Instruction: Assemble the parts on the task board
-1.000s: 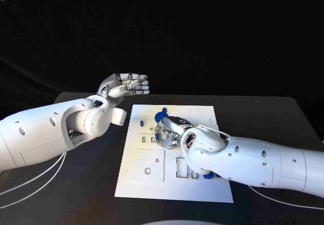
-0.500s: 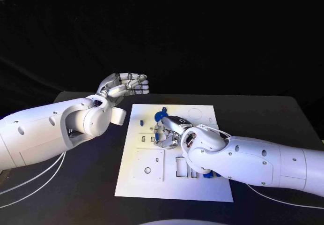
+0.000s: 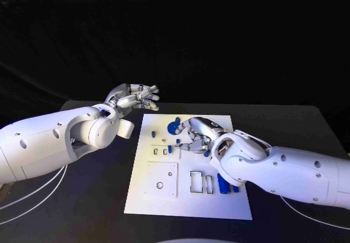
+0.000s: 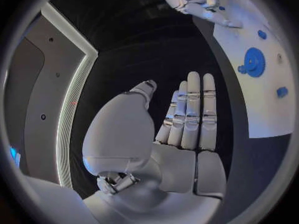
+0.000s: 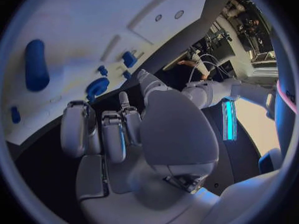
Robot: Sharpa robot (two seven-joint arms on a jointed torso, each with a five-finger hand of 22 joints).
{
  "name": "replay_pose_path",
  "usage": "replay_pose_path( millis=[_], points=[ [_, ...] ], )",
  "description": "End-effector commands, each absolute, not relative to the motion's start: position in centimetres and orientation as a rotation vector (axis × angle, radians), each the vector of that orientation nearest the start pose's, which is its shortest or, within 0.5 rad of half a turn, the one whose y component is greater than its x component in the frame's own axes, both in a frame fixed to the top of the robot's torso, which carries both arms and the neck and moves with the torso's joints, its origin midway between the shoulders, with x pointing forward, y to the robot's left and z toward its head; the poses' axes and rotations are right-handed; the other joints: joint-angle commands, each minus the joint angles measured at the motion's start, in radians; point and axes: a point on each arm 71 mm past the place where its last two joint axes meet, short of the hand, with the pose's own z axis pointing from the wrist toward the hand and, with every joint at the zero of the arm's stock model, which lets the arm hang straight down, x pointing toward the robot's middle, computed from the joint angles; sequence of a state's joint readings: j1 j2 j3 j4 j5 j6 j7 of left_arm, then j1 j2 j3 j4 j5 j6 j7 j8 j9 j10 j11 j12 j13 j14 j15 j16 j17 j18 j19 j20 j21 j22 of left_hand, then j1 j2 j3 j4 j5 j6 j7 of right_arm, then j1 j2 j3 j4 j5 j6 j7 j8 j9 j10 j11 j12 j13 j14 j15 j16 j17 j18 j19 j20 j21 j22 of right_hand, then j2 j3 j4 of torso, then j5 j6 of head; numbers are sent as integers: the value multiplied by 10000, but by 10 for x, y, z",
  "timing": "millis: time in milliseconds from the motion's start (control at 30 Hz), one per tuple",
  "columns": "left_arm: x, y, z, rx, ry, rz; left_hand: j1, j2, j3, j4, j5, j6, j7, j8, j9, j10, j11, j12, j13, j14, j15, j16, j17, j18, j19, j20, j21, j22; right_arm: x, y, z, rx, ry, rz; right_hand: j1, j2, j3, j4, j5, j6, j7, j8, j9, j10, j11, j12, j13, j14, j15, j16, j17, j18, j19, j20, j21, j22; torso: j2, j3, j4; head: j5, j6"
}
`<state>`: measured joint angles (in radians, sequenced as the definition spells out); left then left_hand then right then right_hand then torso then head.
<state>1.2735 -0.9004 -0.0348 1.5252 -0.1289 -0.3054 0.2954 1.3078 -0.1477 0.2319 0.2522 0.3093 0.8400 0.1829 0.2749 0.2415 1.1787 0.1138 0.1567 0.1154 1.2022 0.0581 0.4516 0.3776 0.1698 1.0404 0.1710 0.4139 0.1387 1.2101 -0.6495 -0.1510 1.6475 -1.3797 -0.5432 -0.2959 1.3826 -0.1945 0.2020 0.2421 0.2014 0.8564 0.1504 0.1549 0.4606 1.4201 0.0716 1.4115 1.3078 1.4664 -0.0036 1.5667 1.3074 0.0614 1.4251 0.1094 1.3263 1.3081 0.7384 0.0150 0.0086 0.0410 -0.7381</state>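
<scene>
My left hand [image 3: 136,95] sits raised over the far left part of the desk [image 3: 299,126], beyond the board's far-left corner and well apart from every part. From its wrist camera the fingers [image 4: 194,112] stand straight and side by side with the thumb out to one side, and the palm is bare, so that hand is open and holding nothing.

The task board [image 3: 157,202] lies flat in the middle of the desk. On its far end I see a blue gear [image 3: 174,125], and just left of it a small blue peg [image 3: 153,133]. Toward the near end, a blue bar [image 3: 221,183] lies next to a pair of rectangular slots, close against my right forearm.

My right hand [image 3: 195,136] hangs over the middle of the board, just beside the gear. Its fingers [image 5: 113,134] are bent downward toward the board, and small blue pieces [image 3: 170,148] show right at the fingertips. It is not pinching any of them, only hovering above them.
</scene>
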Motion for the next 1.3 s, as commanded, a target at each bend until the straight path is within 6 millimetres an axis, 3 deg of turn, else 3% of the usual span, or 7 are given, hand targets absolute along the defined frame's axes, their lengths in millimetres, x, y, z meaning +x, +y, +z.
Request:
replay_pose_path(
  millis=[33,167,267,400,700,900,1300],
  points=[
    [498,229,-154,-8601,17067,-13507,3,71,-254,271,-115,-105,-182,284,204,444,-233,554,313,406,-273,1082,852,114,535,-276,521,285,438,-101,-183,1035,16084,9799,120,42,67,87,94,98,-25,75,23,7,-51,24,766,1017,1,2,2535,74,-58,-51,-64,606,-64,-1,-29,31,46],
    [494,225,-164,-7643,19014,-12524,-35,307,-476,366,-323,104,-542,666,465,1354,-650,1861,1146,1192,-696,3193,2220,123,1192,-691,1689,990,445,-130,-169,2376,16276,9958,132,86,158,180,252,180,-48,154,48,-7,-75,17,755,1003,-23,-20,2482,90,-94,-75,-138,561,-117,21,-92,79,41],
    [491,223,-170,-7124,20088,-11524,-373,532,-817,353,-323,395,-738,1138,907,952,-883,3296,2320,2715,-967,8531,8067,-3,1503,-985,3450,2187,449,-149,-161,3050,16342,9861,137,97,200,214,339,198,-54,178,56,-7,-83,18,755,1001,-30,-24,2474,92,-96,-85,-149,558,-175,42,-137,118,26],
    [490,222,-177,-6599,21160,-9837,-932,954,-1114,430,-268,365,-1048,2125,1999,779,-1122,5630,4062,3598,-1228,10954,11499,-576,2742,-1181,7662,7569,456,-176,-152,3694,16243,9526,147,90,236,237,428,217,-61,202,67,-10,-91,14,750,1000,-37,-26,2469,95,-102,-93,-165,550,-254,91,-151,194,-25],
    [487,216,-185,-5730,22480,-7529,-473,1102,-666,406,-645,932,-1057,1011,1529,1908,-1184,9435,8313,3686,-1193,11192,11932,-854,3110,-1197,9332,10013,467,-213,-145,4313,16009,8743,159,64,281,264,539,230,-68,229,81,-16,-99,8,742,998,-46,-29,2462,95,-103,-102,-176,549,-393,198,-106,310,-169],
    [486,205,-191,-5000,23408,-6492,-1461,906,-862,414,1804,1443,-1165,924,1744,1887,-1274,9583,8588,3686,-1275,11192,11932,-867,3038,-1273,9454,10228,472,-224,-144,4453,15963,8419,196,-65,499,363,1178,166,-66,271,109,-34,-108,-15,717,998,-58,-32,2459,97,-102,-122,-214,550,-456,238,-105,318,-253],
    [490,191,-196,-3942,23970,-5214,-2723,713,-898,417,2496,1619,-1492,2217,3644,1862,-1531,9682,8814,3686,-1495,11192,11932,-871,3014,-1472,9460,10394,476,-232,-144,4512,15979,8126,190,-134,635,395,1473,145,-64,294,123,-51,-106,-34,692,994,-59,-39,2443,100,-105,-124,-239,548,-448,241,-123,292,-339]
  ],
)
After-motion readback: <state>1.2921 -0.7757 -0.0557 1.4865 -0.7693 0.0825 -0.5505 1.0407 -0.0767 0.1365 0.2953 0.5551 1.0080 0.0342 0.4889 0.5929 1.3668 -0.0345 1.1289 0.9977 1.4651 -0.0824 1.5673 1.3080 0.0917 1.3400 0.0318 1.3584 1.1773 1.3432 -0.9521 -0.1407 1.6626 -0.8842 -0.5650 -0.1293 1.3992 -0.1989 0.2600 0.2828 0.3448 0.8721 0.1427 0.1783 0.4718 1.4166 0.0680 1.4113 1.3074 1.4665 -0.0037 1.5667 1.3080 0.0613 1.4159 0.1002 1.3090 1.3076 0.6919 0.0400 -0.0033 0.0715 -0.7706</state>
